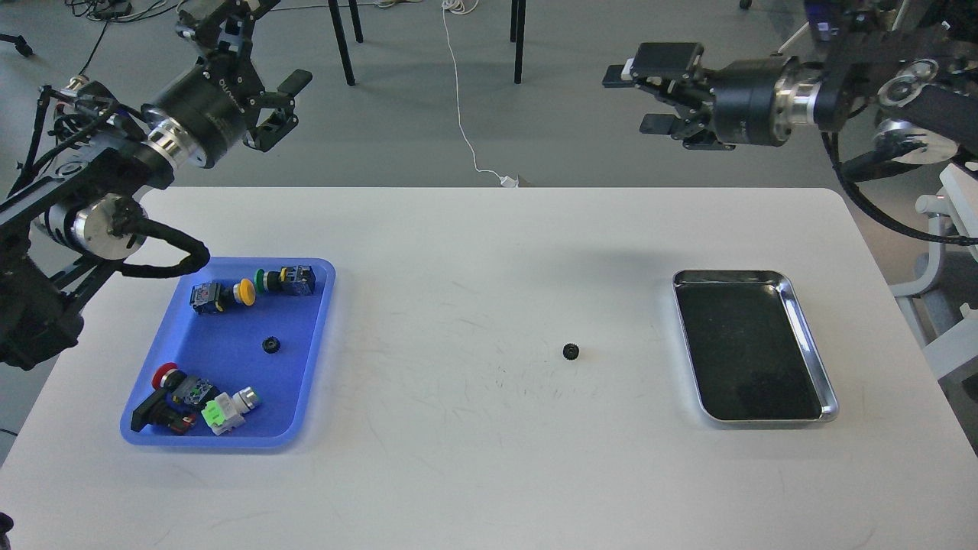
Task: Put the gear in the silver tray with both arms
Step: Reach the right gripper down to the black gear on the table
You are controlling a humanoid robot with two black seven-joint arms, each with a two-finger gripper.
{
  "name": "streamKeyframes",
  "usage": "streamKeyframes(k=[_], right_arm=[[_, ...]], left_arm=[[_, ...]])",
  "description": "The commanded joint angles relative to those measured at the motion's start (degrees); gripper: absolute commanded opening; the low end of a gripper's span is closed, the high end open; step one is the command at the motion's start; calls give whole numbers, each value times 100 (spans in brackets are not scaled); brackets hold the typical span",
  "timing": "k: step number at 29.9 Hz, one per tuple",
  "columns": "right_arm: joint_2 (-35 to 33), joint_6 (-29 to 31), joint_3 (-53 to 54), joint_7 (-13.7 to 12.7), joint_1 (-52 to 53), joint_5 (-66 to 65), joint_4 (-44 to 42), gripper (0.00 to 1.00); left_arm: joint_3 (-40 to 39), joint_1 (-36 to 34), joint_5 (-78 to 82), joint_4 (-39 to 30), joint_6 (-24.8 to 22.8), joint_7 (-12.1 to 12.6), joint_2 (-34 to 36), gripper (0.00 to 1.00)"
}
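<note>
A small black gear (571, 351) lies alone on the white table (489, 473), left of the silver tray (810, 336), which is empty. A second black gear (270, 345) lies in the blue tray (306, 382). My left gripper (267, 53) is open and empty, raised high beyond the table's far left edge. My right gripper (638, 95) is open and empty, held high beyond the far edge and pointing left, well above both the gear and the silver tray.
The blue tray at the left also holds several push-button switches (252, 289) at its far end and more switch parts (195, 401) at its near end. Chair legs (344, 46) and a white cable (462, 114) are on the floor beyond the table.
</note>
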Motion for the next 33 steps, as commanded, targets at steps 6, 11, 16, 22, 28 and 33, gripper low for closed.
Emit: streamKeyframes(k=[6, 11, 16, 22, 28, 33], right_arm=[[1290, -22, -1837, 25, 728, -1244, -72, 98], [2089, -66, -2532, 156, 720, -1774, -370, 98], [2880, -92, -3209, 244, 676, -1774, -713, 97], [3119, -180, -3439, 323, 403, -1774, -889, 95], [3119, -408, -3930, 499, 78, -1818, -898, 86], [3119, -567, -4010, 525, -124, -1809, -890, 77]], left_arm=[[-255, 420, -1303, 21, -141, 0, 310, 97], [-572, 736, -1321, 21, -167, 0, 310, 97], [-590, 947, -1339, 30, -273, 0, 292, 97], [-598, 1062, -1374, 30, -343, 9, 301, 98], [-747, 1053, -1374, 13, -379, 26, 380, 98], [-844, 1044, -1365, 4, -387, 26, 450, 98]])
